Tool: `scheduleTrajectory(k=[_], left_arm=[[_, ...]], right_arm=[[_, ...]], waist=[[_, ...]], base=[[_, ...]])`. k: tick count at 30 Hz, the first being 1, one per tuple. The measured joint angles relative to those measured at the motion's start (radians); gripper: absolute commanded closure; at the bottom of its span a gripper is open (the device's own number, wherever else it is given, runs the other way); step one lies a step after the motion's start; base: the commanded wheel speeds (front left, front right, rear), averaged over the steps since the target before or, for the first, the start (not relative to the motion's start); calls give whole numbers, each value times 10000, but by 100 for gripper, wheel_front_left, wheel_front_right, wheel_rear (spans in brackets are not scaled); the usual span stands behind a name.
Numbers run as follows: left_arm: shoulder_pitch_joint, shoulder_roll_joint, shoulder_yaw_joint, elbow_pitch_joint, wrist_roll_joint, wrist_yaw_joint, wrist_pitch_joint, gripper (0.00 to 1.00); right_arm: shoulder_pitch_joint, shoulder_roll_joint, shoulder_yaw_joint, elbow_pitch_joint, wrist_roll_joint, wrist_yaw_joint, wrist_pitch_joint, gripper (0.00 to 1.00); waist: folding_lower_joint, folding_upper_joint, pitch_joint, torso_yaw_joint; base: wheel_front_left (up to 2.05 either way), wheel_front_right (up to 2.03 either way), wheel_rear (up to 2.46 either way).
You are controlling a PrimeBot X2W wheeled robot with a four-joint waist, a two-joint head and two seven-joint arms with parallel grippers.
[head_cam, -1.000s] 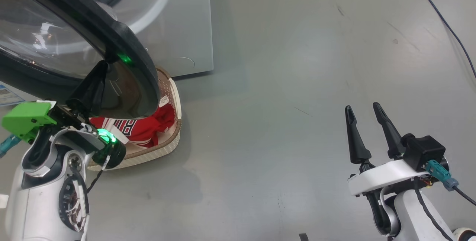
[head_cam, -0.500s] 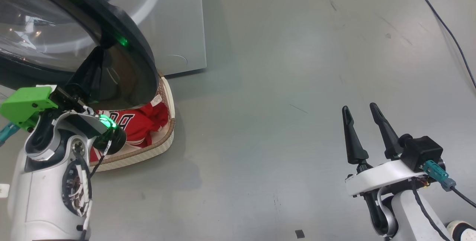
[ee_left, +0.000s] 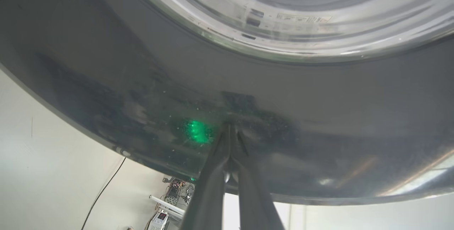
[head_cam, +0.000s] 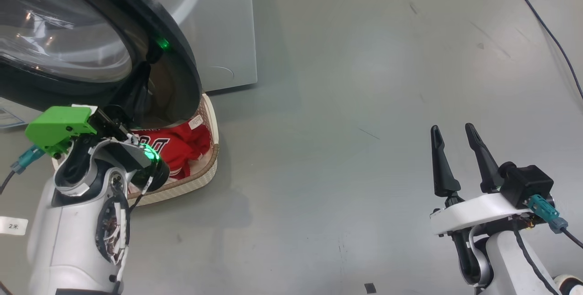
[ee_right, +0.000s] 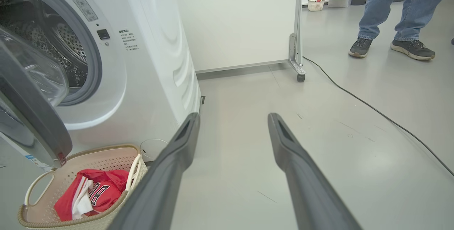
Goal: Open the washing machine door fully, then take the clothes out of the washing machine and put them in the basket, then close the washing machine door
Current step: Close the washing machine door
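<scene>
A lab: bare grey floor (ee_right: 354, 159), wheeled partition (ee_right: 241, 20), loose cable (ee_right: 372, 108).

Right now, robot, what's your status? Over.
Left gripper shut, tips against washing machine door. Right gripper open, empty. Clothes in basket; basket partly under door.

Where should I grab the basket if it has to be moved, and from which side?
I'd grip the cream loop handle at the end of the basket nearest the open right gripper, coming from the robot's right with one of the jaws through the loop. That handle stands clear above the rim, while the washing machine door overhangs the other end.
</scene>
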Motion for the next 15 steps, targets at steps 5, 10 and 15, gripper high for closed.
scheduleTrajectory(k=[5,10,15], left_arm=[[430,38,-508,219,426,-405,362,100],[1209,341,-1158,337,1296,-796,600,100],[1754,721,-1651,328,2234,-1488,585,100]], right_arm=[[4,-6,-123,-33,-12,0,0,0],[44,-69,-180,-40,-84,4,0,0],[225,-173,-186,-48,-111,12,0,0]], waist=[[0,0,-204,227],[0,0,-425,467],[0,0,-744,817]], base=[[0,0,0],[0,0,0],[0,0,0]])
